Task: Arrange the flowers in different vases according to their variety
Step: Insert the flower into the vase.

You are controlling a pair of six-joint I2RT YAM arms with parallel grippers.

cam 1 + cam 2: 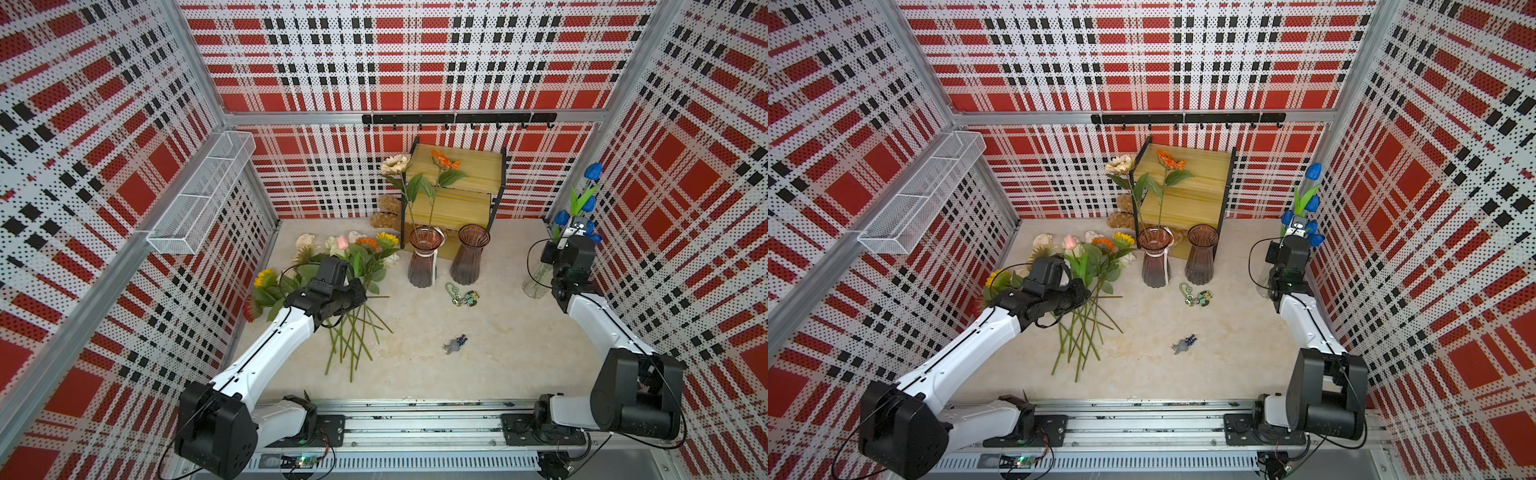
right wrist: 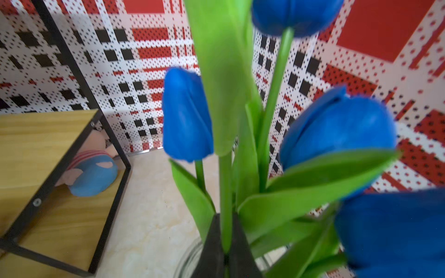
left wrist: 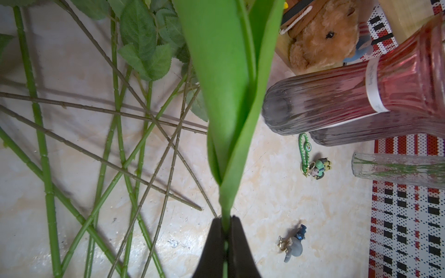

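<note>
Left end effector tight on stem, right end effector tight on stalk amid blue tulips

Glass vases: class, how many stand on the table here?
3. The pinkish ribbed glass vase stands before the wooden shelf, the brownish-purple ribbed glass vase beside it, and the clear glass cylinder vase partly behind the right arm.

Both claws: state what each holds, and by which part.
Left claw: smooth-leaved flower, by its stem below the leaves. Right claw: tulip, by its green stem.
</note>
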